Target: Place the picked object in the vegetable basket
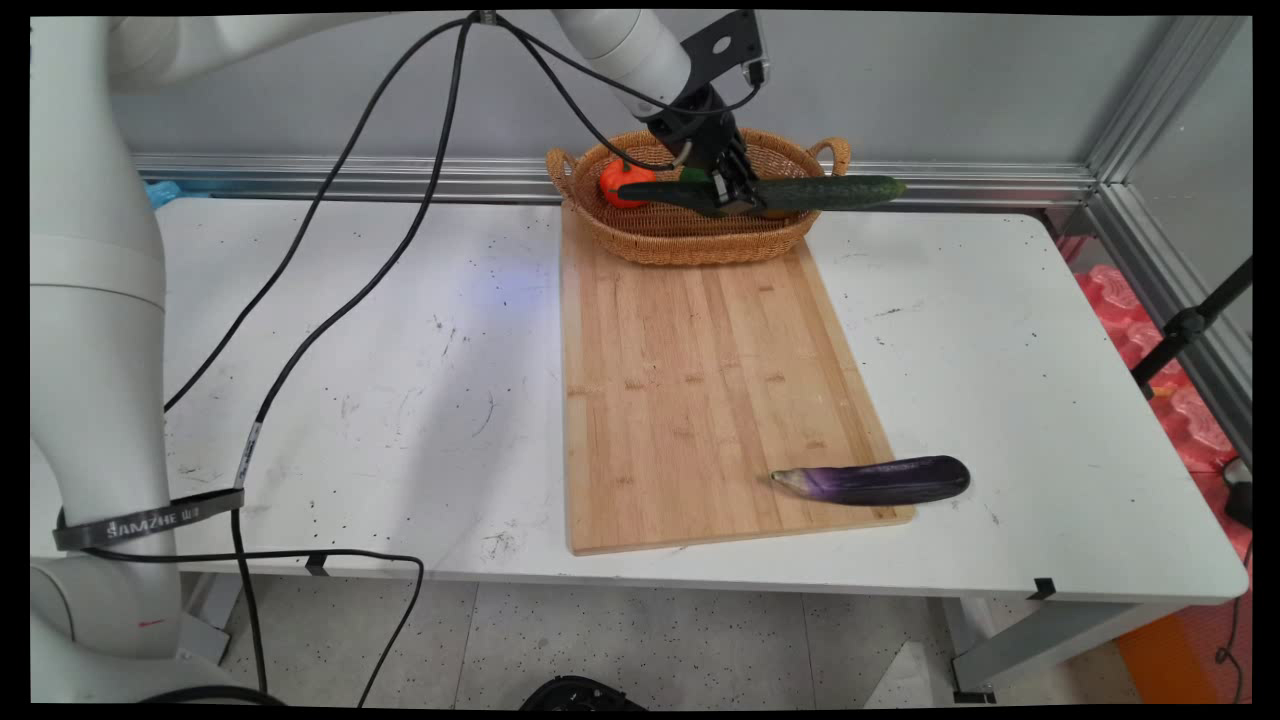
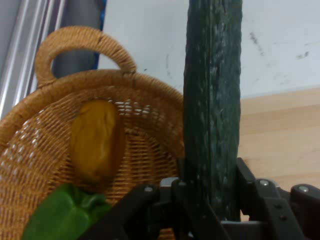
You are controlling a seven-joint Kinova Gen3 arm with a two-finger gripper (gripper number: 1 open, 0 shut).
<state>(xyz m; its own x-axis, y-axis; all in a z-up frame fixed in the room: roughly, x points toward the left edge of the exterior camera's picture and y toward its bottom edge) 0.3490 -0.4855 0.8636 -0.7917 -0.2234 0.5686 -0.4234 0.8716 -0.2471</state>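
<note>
One black two-finger gripper point(image 1: 728, 190) clamps long dark-green cucumber point(image 1: 800, 192) level above oval woven wicker basket point(image 1: 700, 240) at far end of bamboo cutting board point(image 1: 700, 390).

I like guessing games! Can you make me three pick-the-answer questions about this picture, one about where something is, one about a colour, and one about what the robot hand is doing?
1. Where does the eggplant lie?
A. in the basket
B. at the near right corner of the cutting board, partly on the table
C. on the floor

2. What colour is the pepper in the basket?
A. green
B. blue
C. white

3. What is the gripper doing?
A. hanging open
B. holding the cucumber
C. touching the eggplant

Answers: 1 B, its tip rests on the board. 2 A, the hand view shows it green. 3 B, the fingers clamp the cucumber above the basket.
</note>
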